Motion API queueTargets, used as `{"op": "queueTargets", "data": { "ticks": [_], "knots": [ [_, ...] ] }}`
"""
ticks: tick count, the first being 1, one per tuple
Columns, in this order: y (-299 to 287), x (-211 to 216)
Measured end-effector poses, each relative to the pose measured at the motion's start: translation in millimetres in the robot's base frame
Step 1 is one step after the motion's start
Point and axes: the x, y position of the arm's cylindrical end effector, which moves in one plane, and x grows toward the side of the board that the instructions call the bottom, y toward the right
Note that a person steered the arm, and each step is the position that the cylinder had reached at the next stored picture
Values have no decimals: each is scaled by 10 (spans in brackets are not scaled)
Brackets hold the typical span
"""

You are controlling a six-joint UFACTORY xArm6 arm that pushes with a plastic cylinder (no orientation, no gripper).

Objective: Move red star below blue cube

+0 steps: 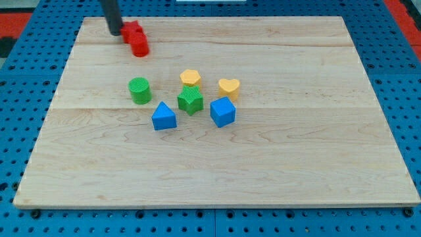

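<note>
Wooden board (99, 184), two red blocks at my tip (116, 31), two blue, two green, two yellow blocks clustered.

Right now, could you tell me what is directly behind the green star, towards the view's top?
A yellow block sits right behind the green star, its lower edge hidden by the star, so whether they touch is unclear. My tip is far off, beside the red blocks.

You're looking at a pale wooden bench (263, 178) made of joined planks. Under it lies a blue pegboard (26, 72) dotted with holes. Red shows at the top corners.
</note>
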Motion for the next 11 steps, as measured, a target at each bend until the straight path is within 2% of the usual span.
{"op": "queueTargets", "data": {
  "ticks": [1,2,5,8,9,11],
  "knots": [
    [467,252],
    [797,324],
    [870,962],
    [1368,1158],
    [1299,983],
    [488,739]
  ]
}}
